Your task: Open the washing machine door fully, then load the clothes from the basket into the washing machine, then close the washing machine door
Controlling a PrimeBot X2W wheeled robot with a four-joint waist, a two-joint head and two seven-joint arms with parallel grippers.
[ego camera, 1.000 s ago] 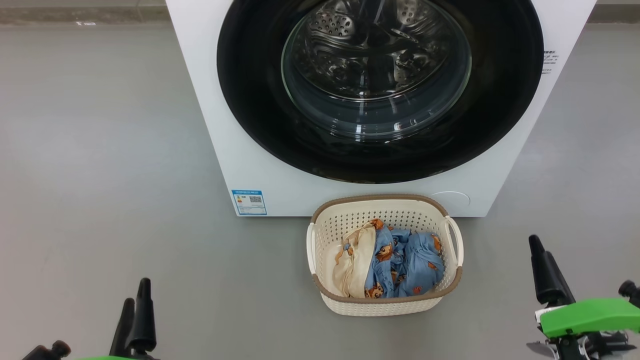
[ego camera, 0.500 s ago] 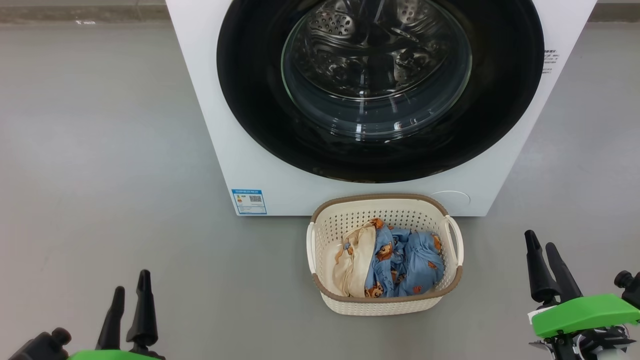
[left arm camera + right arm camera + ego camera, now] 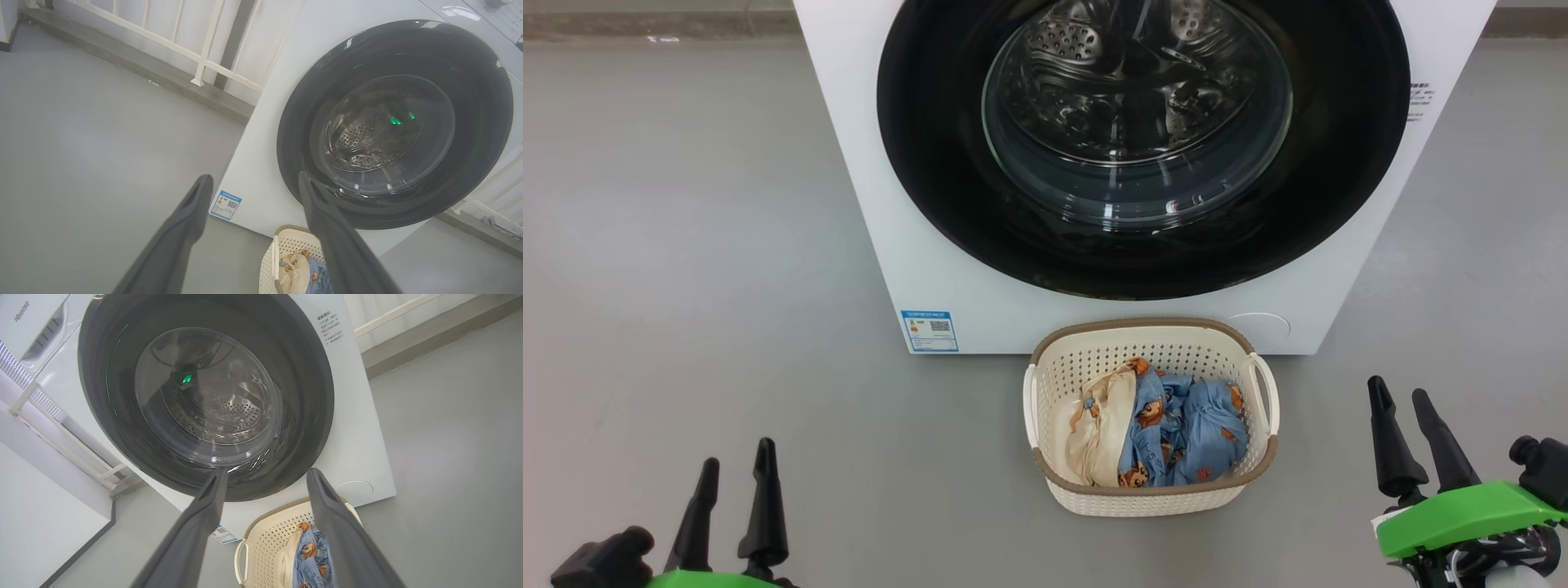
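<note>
The white washing machine (image 3: 866,204) stands straight ahead. Its door (image 3: 931,163) is closed flat against the front, and the steel drum shows through the glass bowl. The cream basket (image 3: 1143,325) sits on the floor against the machine's base, holding the blue bear-print and cream clothes (image 3: 1176,429). My left gripper (image 3: 737,453) hangs open low at the left, well clear of the basket. My right gripper (image 3: 1398,386) stands open to the basket's right. In the left wrist view the open gripper (image 3: 254,176) faces the door (image 3: 470,122). The right wrist view has the gripper (image 3: 266,471) open below the door (image 3: 310,396), above the basket (image 3: 269,539).
Bare grey floor (image 3: 686,245) spreads on both sides of the machine. A blue-white label (image 3: 929,330) sits low on its front. A white railing (image 3: 196,53) on a low ledge runs behind. A white wall (image 3: 28,322) stands beside the washer.
Both grippers have turned so their two fingers show side by side. The right gripper has crept up and left toward the basket. Door, basket and clothes have not moved.
</note>
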